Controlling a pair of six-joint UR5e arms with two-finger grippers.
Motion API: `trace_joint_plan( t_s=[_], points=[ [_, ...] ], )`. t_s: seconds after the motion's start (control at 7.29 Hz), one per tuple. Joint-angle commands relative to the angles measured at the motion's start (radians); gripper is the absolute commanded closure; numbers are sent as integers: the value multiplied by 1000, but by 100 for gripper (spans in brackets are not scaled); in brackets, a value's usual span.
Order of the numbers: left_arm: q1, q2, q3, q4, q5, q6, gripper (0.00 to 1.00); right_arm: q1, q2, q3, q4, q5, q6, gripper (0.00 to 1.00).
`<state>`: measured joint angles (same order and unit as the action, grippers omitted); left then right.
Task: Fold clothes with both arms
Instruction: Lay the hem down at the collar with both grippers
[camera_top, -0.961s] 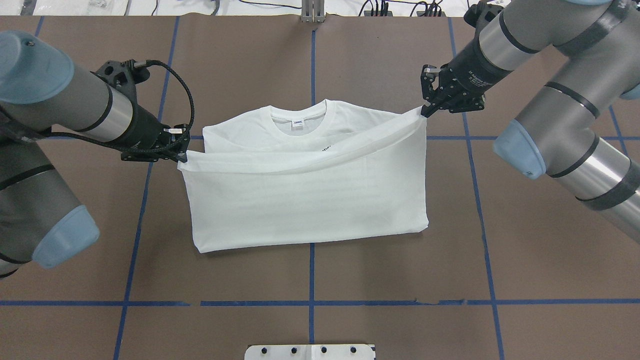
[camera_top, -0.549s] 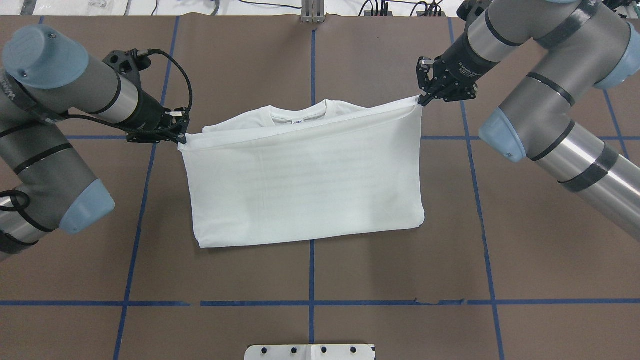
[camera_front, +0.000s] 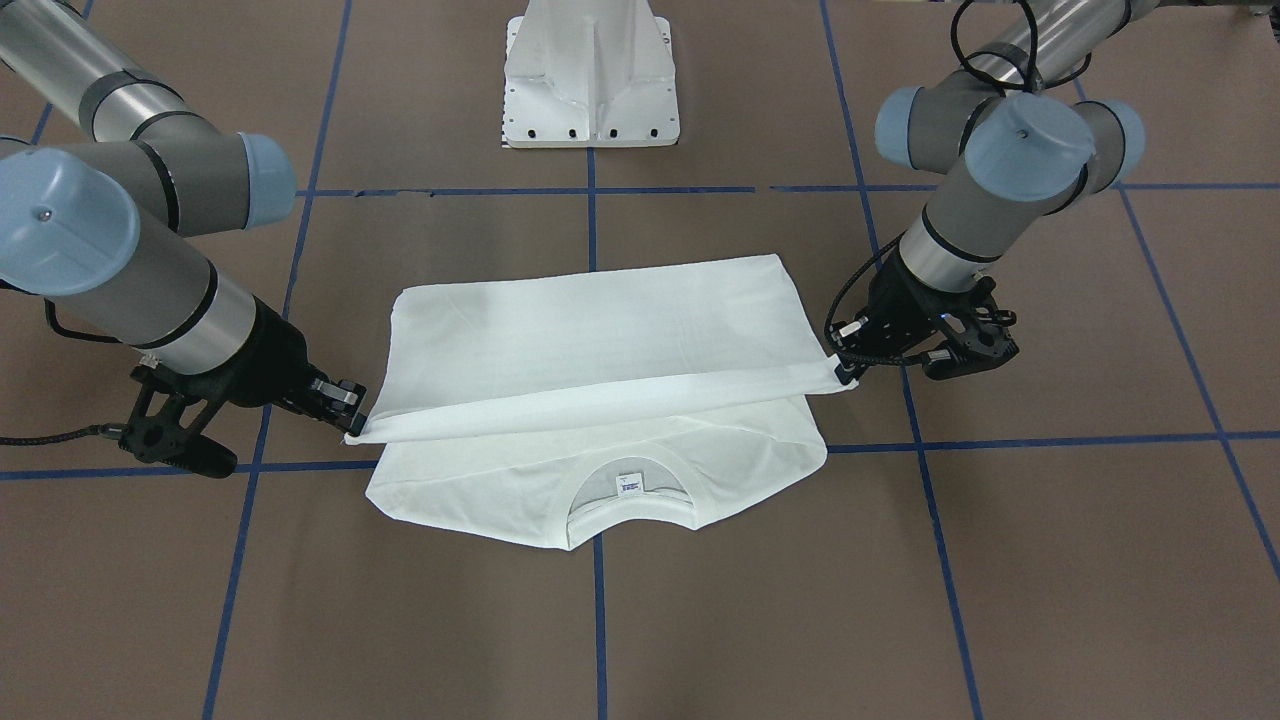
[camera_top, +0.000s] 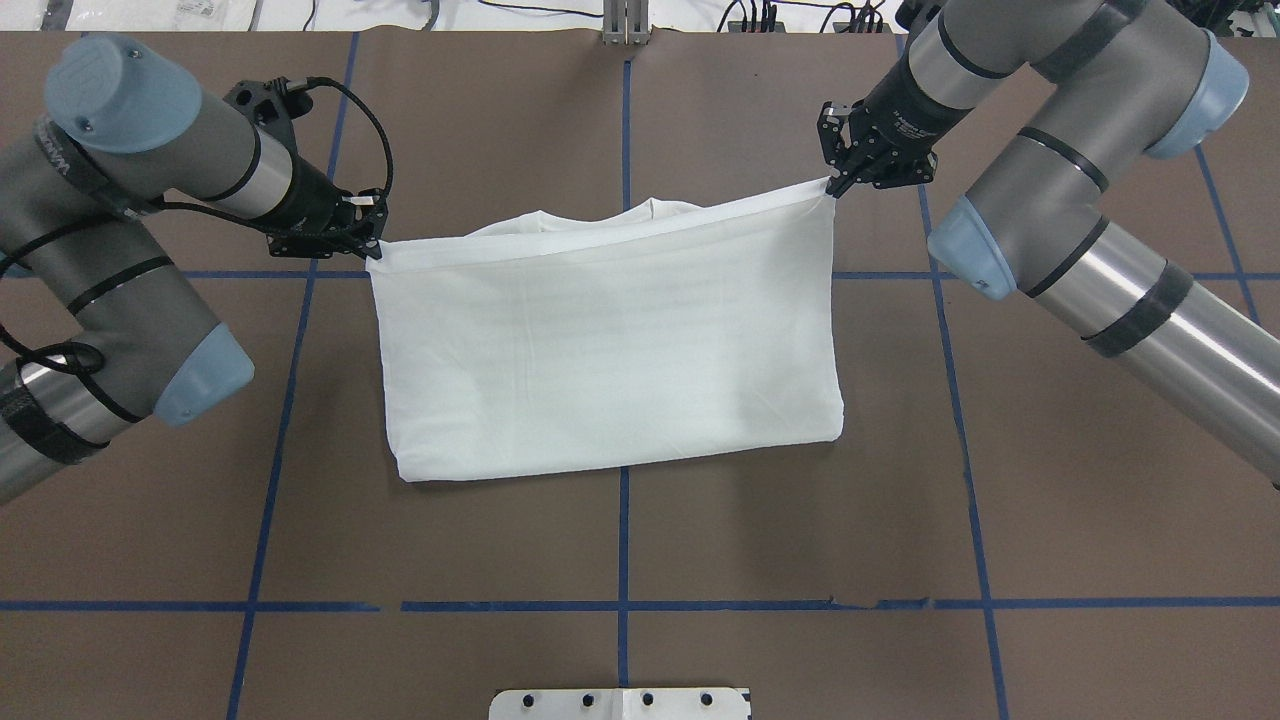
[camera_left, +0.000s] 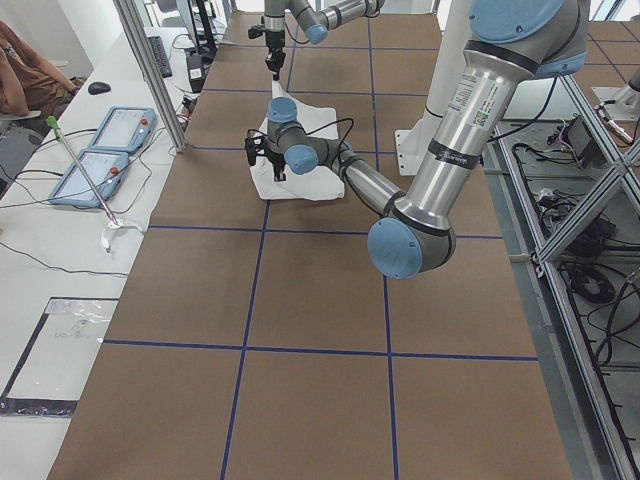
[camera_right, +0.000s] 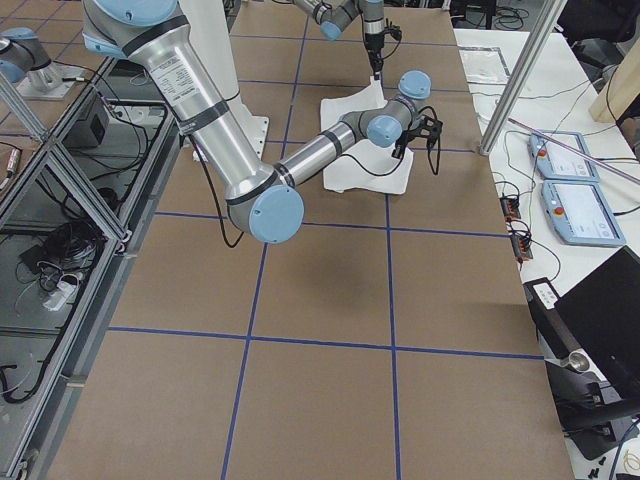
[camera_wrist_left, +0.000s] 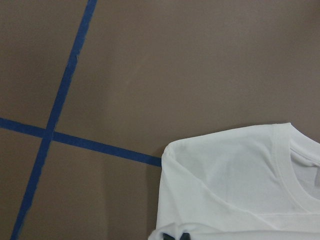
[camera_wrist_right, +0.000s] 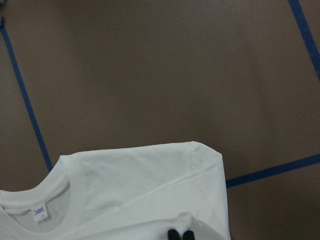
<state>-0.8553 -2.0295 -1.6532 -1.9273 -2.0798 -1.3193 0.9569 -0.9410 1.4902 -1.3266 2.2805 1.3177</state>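
The white shirt lies folded across the middle of the brown table. Its lower half is doubled over towards the collar. My left gripper is shut on the lifted hem corner at the shirt's left side. My right gripper is shut on the opposite hem corner. The hem hangs taut between them, slightly above the shoulder part. From the front, the left gripper and right gripper hold that edge just short of the neck label. Each wrist view shows a shirt shoulder below the fingertips.
The white pedestal base stands at the robot's side of the table. Blue tape lines cross the brown surface. A side bench with two tablets and a seated person lies beyond the table's far edge.
Both grippers have carried the hem farther from the robot, towards the collar. The folded layer now covers the text and most of the neckline in the overhead view.
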Motion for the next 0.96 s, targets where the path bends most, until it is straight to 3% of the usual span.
trace_joint_plan(
  t_s=[0.0,0.69,0.82],
  points=[
    [-13,-37,29,4,7,-9,100,-4,50,-83,10,-33,0,100],
    [-5,-109,136,1,49,-44,100,-49,59,-73,12,-36,3,100],
    [-7,-109,141,1,49,-44,86,-56,60,-74,14,-44,0,100]
  ],
)
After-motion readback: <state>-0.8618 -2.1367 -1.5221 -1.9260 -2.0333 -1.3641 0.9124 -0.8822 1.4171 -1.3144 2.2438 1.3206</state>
